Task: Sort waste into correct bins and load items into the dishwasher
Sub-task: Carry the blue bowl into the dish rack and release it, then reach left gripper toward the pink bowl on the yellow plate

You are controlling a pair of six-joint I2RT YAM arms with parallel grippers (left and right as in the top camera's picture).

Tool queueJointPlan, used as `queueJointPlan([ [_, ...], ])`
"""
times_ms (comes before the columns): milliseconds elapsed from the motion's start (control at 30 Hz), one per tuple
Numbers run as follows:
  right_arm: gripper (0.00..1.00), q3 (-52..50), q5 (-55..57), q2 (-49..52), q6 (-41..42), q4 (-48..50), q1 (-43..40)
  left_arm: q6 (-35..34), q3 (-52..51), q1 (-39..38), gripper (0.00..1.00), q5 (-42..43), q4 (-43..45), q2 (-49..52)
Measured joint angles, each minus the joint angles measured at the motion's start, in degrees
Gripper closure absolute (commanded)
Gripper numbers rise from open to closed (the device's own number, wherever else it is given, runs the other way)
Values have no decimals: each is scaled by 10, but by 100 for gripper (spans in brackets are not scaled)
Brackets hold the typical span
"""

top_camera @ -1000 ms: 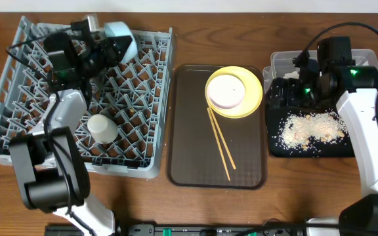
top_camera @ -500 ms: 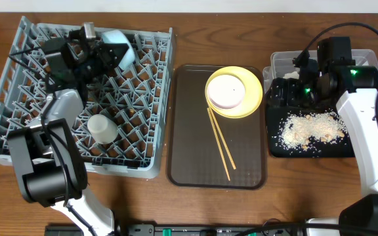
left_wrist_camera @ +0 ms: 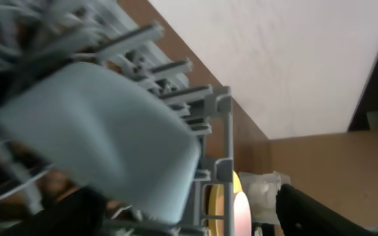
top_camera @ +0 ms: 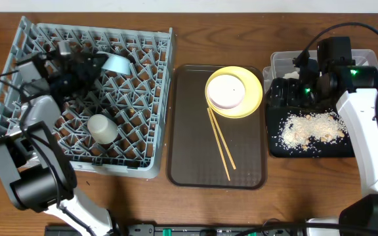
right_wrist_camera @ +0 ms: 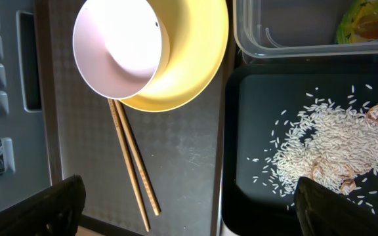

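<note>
The grey dishwasher rack (top_camera: 18, 124) holds a light blue bowl (top_camera: 117, 63) on edge among the pegs at the back and a small white cup (top_camera: 102, 128). My left gripper (top_camera: 89, 65) is open just left of the bowl, holding nothing. In the left wrist view the blurred bowl (left_wrist_camera: 104, 137) fills the space above the gripper (left_wrist_camera: 189, 219). A white bowl (top_camera: 226, 90) sits on the yellow plate (top_camera: 249, 106), with the chopsticks (top_camera: 220, 144) below it. My right gripper (top_camera: 286, 93) hangs open and empty over the black tray (top_camera: 275, 147), which holds rice crumbs (top_camera: 310, 128).
The plate and chopsticks rest on a brown serving tray (top_camera: 189, 131). A clear tub (top_camera: 282, 60) stands behind the black tray; the green-and-orange wrapper (right_wrist_camera: 369, 16) lies inside it. In the right wrist view the chopsticks (right_wrist_camera: 133, 164) lie left of the black tray's rim (right_wrist_camera: 225, 151).
My left gripper has opened, let go of the light blue bowl and drawn back to the left. The bowl stays in the rack. The right arm has not moved.
</note>
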Motion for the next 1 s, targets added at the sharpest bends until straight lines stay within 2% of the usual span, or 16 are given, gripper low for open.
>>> queueJointPlan([
  [300,1,0,0,0,0,0,0,3,0,42,12,1,-42,-13],
  [467,1,0,0,0,0,0,0,10,0,37,12,1,-70,-71],
  [533,1,0,0,0,0,0,0,22,1,25,12,-9,-108,-103],
  [700,1,0,24,0,12,-2,0,76,4,-54,11,-106,-237,-186],
  [900,1,0,106,0,54,-20,-21,118,6,-226,11,-285,-296,-245],
  [1000,1,0,123,0,63,-29,-45,126,33,-307,11,-367,-353,-246],
])
